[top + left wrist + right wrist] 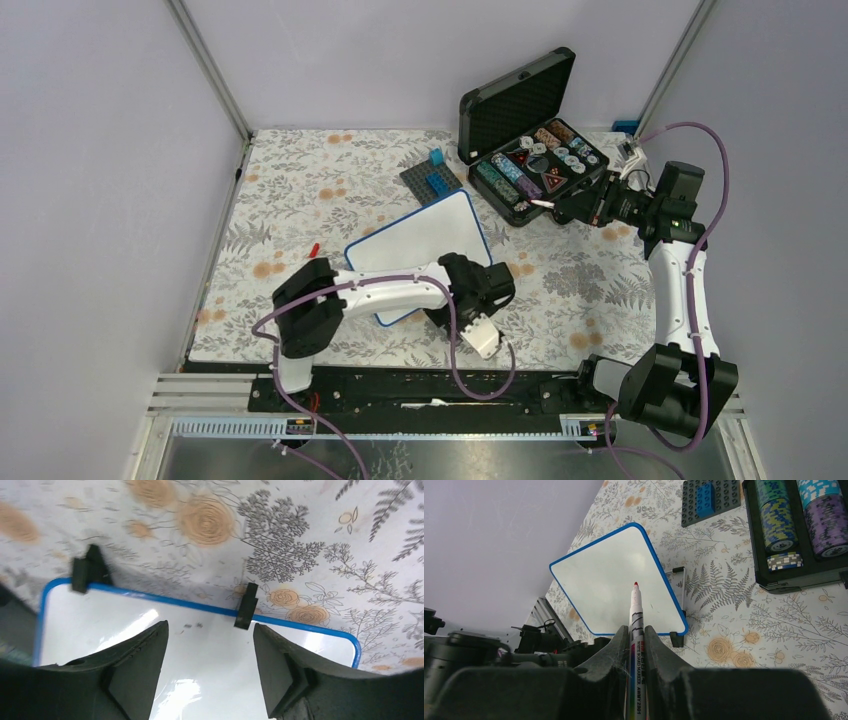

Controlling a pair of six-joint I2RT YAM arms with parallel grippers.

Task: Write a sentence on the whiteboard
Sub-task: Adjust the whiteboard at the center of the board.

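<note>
Grey baseplate (425,186) and black case (516,106) sit beyond whiteboard (420,236)

Even bright light; glare patches on whiteboard (210,672); left wrist view slightly blurred

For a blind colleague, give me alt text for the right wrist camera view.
The right hand grips a red-tipped marker aimed at a blank-looking blue-framed whiteboard on a floral tablecloth. A poker chip case sits at right.

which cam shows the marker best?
Right wrist: the marker runs up the frame, red tip bare, clamped in the right tool. Top external shows only a white sliver at that tool; left wrist shows none.
</note>
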